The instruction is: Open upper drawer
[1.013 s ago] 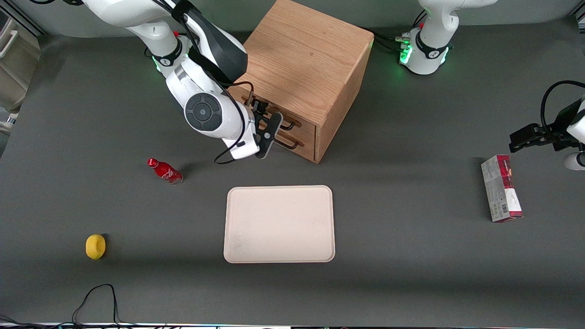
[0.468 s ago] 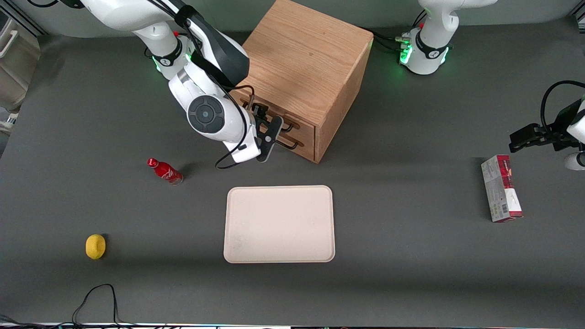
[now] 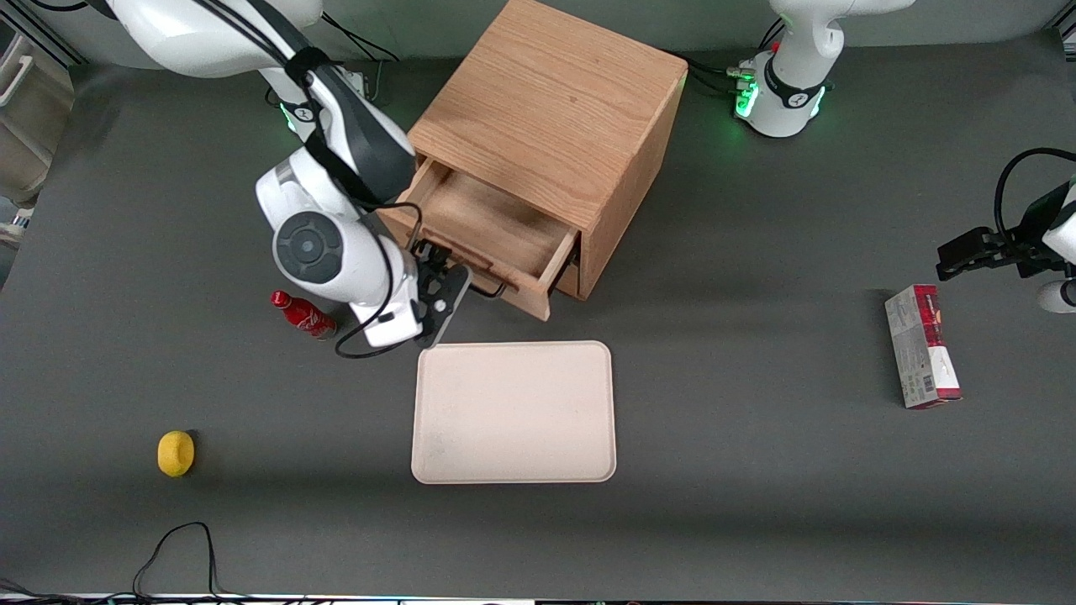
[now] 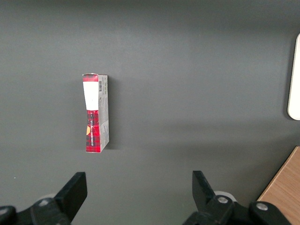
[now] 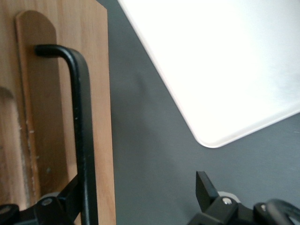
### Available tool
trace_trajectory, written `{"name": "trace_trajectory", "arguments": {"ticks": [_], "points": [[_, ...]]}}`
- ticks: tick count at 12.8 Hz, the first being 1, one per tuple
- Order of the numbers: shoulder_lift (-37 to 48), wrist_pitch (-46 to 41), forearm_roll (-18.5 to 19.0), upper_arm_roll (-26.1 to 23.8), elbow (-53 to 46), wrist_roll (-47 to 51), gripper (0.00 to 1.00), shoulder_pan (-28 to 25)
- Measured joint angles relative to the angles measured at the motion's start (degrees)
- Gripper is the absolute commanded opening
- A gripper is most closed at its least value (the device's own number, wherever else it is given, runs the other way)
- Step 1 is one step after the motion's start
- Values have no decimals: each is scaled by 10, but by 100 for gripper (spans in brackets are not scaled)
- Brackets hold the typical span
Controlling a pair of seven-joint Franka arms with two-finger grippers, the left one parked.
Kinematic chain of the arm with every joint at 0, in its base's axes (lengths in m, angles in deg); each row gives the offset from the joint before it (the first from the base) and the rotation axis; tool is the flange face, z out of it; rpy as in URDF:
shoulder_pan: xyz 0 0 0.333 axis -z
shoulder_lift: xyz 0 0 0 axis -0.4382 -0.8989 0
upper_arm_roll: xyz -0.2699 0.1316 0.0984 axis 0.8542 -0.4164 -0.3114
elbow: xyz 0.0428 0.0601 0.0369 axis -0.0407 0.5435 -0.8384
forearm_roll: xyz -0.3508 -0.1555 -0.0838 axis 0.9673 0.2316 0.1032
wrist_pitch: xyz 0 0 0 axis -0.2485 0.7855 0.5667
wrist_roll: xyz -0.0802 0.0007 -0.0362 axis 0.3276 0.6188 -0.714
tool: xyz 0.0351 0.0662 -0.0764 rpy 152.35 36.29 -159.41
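The upper drawer of the oak cabinet stands pulled well out of the cabinet front, and its shallow wooden box shows a bare wood floor with nothing lying in it. The drawer's front panel carries a long black wire handle, and the gripper sits at that handle, just in front of the drawer and above the table. In the right wrist view the gripper's fingers stand wide apart, one finger right against the handle bar and the other finger out over the grey table, so the handle is hooked by one finger and not pinched between the two. The lower drawer is mostly hidden under the open one; only a sliver of its front shows beside the cabinet's corner. A cream tray lies flat on the table, nearer to the front camera than the cabinet, and nothing rests on it. A small red bottle stands upright just beside the working arm's wrist, and a yellow lemon-like object sits nearer the front camera, well apart from it. Toward the parked arm's end of the table lies a red and white carton.
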Motion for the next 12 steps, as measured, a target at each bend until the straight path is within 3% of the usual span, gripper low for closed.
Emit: {"name": "trace_trajectory", "arguments": {"ticks": [6,10,12], "points": [[-28,13,1,65,-55,-49,100,0],[-49,22,6,79,-95,-50,100,0],[-48,22,43,83,-122,-50,100,0]]}}
